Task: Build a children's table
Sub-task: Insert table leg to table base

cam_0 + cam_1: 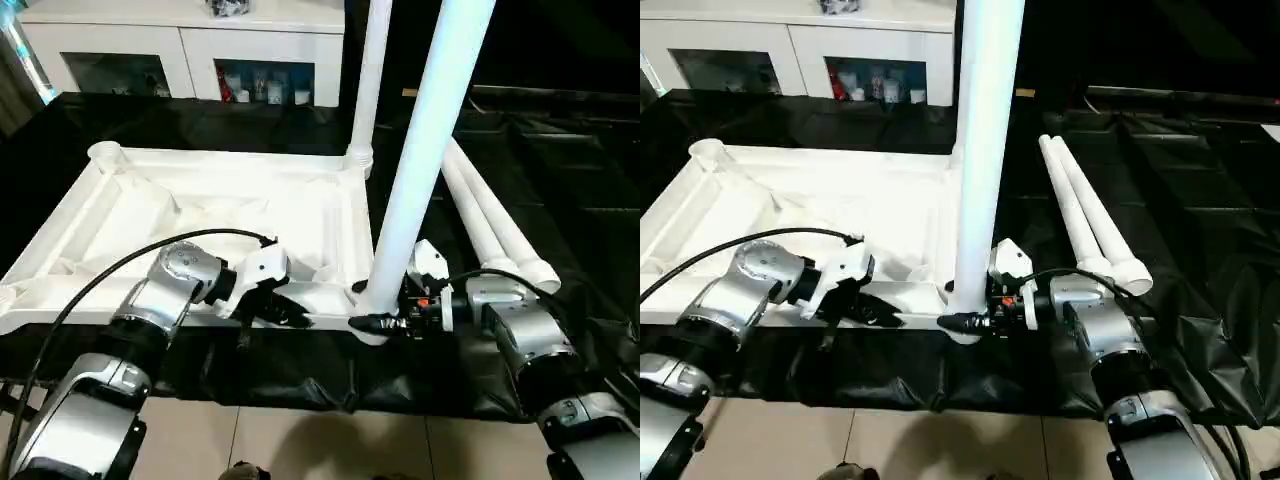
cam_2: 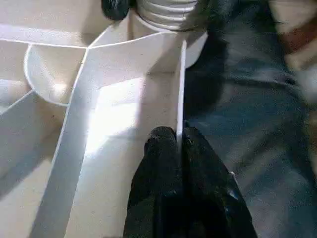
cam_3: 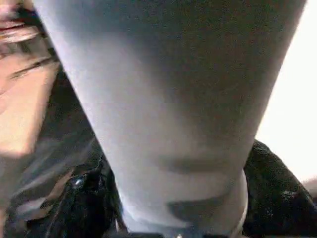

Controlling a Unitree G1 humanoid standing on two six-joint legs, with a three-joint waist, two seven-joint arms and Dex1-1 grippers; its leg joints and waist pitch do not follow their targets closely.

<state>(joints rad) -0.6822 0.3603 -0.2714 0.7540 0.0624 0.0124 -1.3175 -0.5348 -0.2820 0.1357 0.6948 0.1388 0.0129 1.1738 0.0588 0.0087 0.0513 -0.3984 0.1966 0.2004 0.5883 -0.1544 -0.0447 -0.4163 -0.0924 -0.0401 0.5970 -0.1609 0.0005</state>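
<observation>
A: From the head, why is the top (image 1: 200,215) lying that way on the black sheet (image 1: 560,160)?

B: Ribs up, so the corner sockets face up for the legs. One leg (image 1: 366,80) already stands in the far corner. The right claw (image 1: 385,322) grips a second leg (image 1: 425,150) low down, holding it upright in the near corner socket, probably to seat it.

A: And the left claw (image 1: 285,310)?

B: It pinches the near rim to keep the top from sliding, I'd say. Two spare legs (image 1: 1090,215) lie beside the top, to the right.

A: Left wrist?

B: Black fingers (image 2: 163,163) clamped either side of the thin white rim (image 2: 181,89); a ribbed socket collar sits just beyond.

A: Right wrist?

B: Smooth white tube, fingers (image 3: 277,198) hugging its base.
</observation>
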